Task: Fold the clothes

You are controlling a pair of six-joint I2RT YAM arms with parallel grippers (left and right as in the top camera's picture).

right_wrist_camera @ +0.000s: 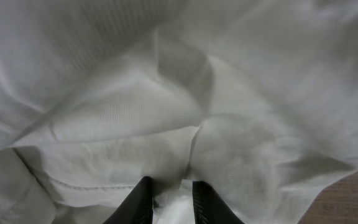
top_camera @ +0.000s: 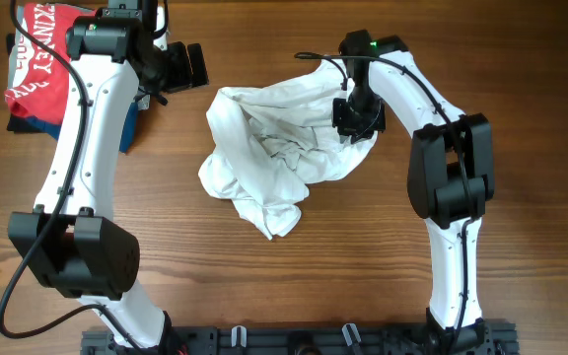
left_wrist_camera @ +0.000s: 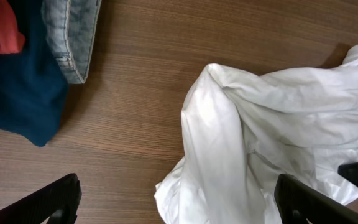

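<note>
- T-shirt (top_camera: 264,148): white cloth, matt, fine knit texture, heavily creased.
- Table (top_camera: 363,266): brown wood, visible grain, smooth, low sheen.
- Arm shells (top_camera: 85,148): white plastic, glossy; joints black, matt.
- Denim garment (left_wrist_camera: 73,37): faded, coarse weave, stitched hem.

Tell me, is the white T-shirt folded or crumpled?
Crumpled: the white T-shirt lies in a bunched heap of loose creases on the table, with no flat folded edges.

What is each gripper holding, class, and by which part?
The right gripper is part open at a bunched fold in the right part of the white T-shirt, not yet holding it; the left gripper is open, holding nothing.
</note>
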